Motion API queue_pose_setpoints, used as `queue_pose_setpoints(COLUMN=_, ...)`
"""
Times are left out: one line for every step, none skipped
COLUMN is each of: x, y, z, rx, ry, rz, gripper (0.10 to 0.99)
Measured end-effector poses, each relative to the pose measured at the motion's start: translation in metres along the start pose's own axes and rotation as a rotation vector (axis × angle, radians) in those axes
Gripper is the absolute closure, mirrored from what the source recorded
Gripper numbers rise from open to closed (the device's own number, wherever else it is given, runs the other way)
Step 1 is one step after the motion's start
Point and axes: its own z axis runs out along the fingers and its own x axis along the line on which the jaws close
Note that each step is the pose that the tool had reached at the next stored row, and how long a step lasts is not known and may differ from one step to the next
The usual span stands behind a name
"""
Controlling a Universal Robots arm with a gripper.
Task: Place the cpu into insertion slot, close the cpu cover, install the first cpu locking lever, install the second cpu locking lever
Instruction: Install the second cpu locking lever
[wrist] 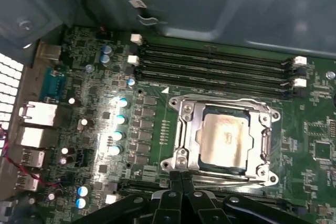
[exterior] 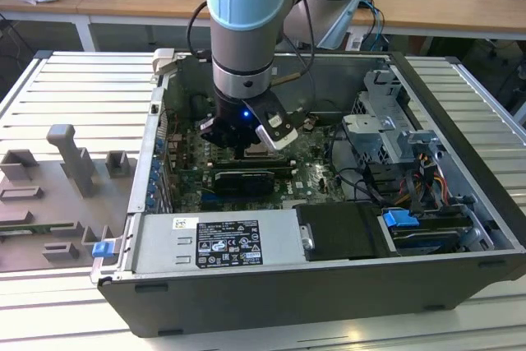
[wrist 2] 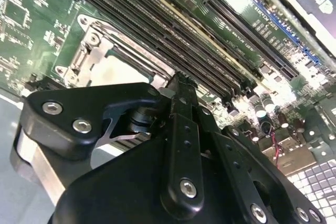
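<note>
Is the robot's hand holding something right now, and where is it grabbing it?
Nothing. The hand has its fingers together, empty, beside the insertion slot. The cpu already lies in the slot with the cpu cover down around it.

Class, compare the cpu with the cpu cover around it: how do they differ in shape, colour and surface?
The cpu is a solid, flat square; the cpu cover is a frame with a cut-out centre. The cpu face is pale beige and matte; the cpu cover is brighter, shinier silver. Both are metal, lie flat and sit on the green board.
</note>
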Motion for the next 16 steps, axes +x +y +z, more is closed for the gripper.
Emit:
queue_pose_setpoints(x=0.0013, y=-0.0006, z=0.0, rx=-0.004, ry=-0.0004, rz=-0.001, gripper=0.98)
queue_pose_setpoints(x=0.002, y=-0.0016, z=0.0001, rx=-0.008, ry=-0.0008, rz=-0.002, gripper=0.98)
queue_pose_setpoints(x=0.0023, y=-0.003, z=0.0, rx=-0.011, ry=-0.0012, rz=-0.002, gripper=0.98)
queue_pose_setpoints(x=0.0025, y=-0.0045, z=-0.0001, rx=-0.016, ry=-0.0019, rz=-0.002, gripper=0.98)
queue_pose_setpoints(x=0.0027, y=-0.0063, z=-0.0002, rx=-0.022, ry=-0.0028, rz=-0.001, gripper=0.98)
queue_pose_setpoints(x=0.0031, y=-0.0081, z=-0.0004, rx=-0.03, ry=-0.0038, rz=-0.001, gripper=0.98)
queue_pose_setpoints(x=0.0038, y=-0.0094, z=-0.0003, rx=-0.039, ry=-0.0051, rz=-0.001, gripper=0.98)
queue_pose_setpoints(x=0.005, y=-0.0104, z=-0.0003, rx=-0.049, ry=-0.0063, rz=-0.001, gripper=0.98)
queue_pose_setpoints(x=0.0065, y=-0.0103, z=-0.0001, rx=-0.053, ry=-0.0071, rz=-0.001, gripper=0.98)
queue_pose_setpoints(x=0.0077, y=-0.0102, z=0.0003, rx=-0.055, ry=-0.0076, rz=-0.001, gripper=0.98)
queue_pose_setpoints(x=0.0079, y=-0.0103, z=0.0013, rx=-0.057, ry=-0.008, rz=-0.001, gripper=0.98)
queue_pose_setpoints(x=0.008, y=-0.0105, z=0.0022, rx=-0.058, ry=-0.0081, rz=-0.002, gripper=0.98)
queue_pose_setpoints(x=0.0081, y=-0.0108, z=0.0036, rx=-0.059, ry=-0.0082, rz=-0.001, gripper=0.98)
queue_pose_setpoints(x=0.0082, y=-0.011, z=0.0047, rx=-0.06, ry=-0.0083, rz=-0.001, gripper=0.98)
queue_pose_setpoints(x=0.0082, y=-0.0113, z=0.0065, rx=-0.063, ry=-0.0087, rz=-0.001, gripper=0.98)
queue_pose_setpoints(x=0.0083, y=-0.0116, z=0.0072, rx=-0.066, ry=-0.0089, rz=-0.001, gripper=0.98)
